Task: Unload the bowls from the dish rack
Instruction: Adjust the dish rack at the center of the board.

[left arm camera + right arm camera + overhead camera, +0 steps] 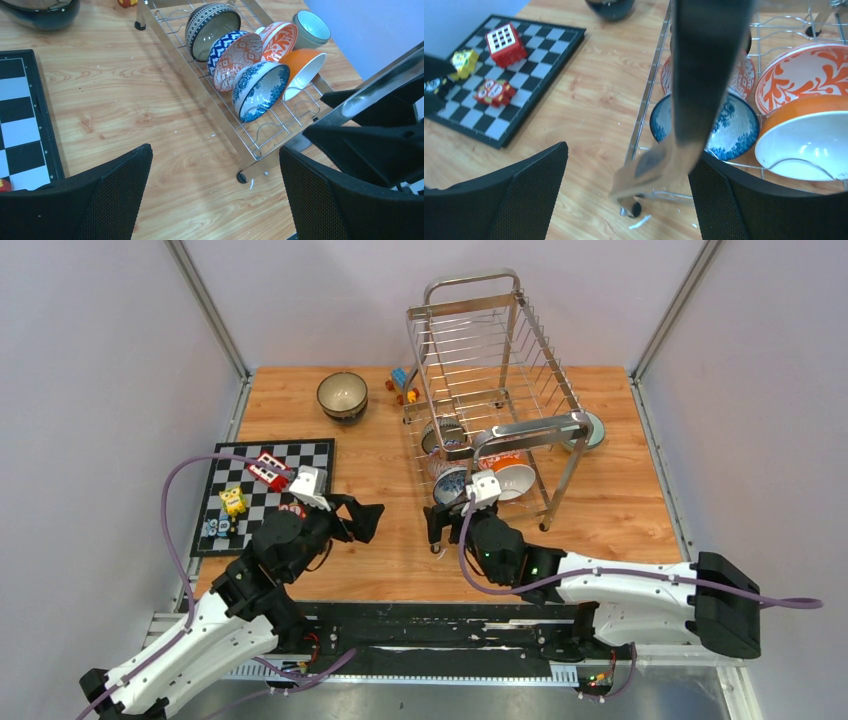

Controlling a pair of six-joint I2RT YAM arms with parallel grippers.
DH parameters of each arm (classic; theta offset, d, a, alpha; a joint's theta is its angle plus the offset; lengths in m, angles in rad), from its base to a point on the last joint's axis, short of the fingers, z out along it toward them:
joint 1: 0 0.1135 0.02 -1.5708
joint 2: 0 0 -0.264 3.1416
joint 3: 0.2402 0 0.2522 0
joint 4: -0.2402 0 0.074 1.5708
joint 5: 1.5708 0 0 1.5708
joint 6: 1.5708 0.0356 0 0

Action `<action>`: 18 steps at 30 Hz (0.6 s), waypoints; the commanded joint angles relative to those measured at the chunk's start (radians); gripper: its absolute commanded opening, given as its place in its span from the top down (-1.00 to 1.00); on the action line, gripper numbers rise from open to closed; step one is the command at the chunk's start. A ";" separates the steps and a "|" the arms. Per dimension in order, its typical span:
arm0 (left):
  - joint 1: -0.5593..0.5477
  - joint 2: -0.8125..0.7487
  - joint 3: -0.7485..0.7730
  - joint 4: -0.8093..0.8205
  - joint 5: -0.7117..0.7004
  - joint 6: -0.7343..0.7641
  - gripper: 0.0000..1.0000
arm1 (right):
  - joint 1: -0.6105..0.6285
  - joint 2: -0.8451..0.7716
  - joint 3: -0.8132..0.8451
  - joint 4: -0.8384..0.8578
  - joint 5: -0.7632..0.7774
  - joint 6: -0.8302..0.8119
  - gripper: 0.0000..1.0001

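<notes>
The chrome dish rack (495, 360) stands at the back centre-right of the table. Several bowls lean on edge in its lower tier: a dark striped one (210, 27), a red patterned one (240, 60), a blue-white one (262, 90) and an orange one (305, 70). A dark bowl (342, 395) sits upright on the table left of the rack, and a teal bowl (592, 430) rests by its right side. My left gripper (368, 521) hovers open over bare wood left of the rack's near corner. My right gripper (629, 160) is open, with the rack's near corner post (704, 75) rising between its fingers.
A black-and-white chequered board (262, 495) lies at the left with small toy blocks (504, 44) on it. More small blocks (403, 385) lie behind the rack's left side. Grey walls close in the table on three sides.
</notes>
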 commanded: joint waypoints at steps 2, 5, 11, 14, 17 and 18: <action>-0.006 -0.031 -0.001 -0.040 -0.030 -0.021 -0.96 | 0.003 0.060 0.080 0.057 0.125 0.039 -0.65; -0.006 -0.036 0.003 -0.055 -0.036 -0.022 -0.96 | -0.003 0.055 0.075 0.028 0.136 0.060 -0.32; -0.007 -0.021 0.003 -0.044 -0.040 -0.021 -0.96 | -0.010 0.021 0.050 -0.040 0.143 0.086 0.23; -0.006 0.012 0.019 -0.053 -0.032 -0.009 -0.96 | -0.010 -0.010 0.041 -0.086 0.136 0.096 0.37; -0.005 0.048 0.042 -0.054 -0.034 0.013 -0.97 | -0.012 -0.049 0.028 -0.144 0.128 0.098 0.53; -0.006 0.059 0.046 -0.048 -0.034 0.023 -0.98 | -0.012 -0.065 0.024 -0.167 0.122 0.096 0.59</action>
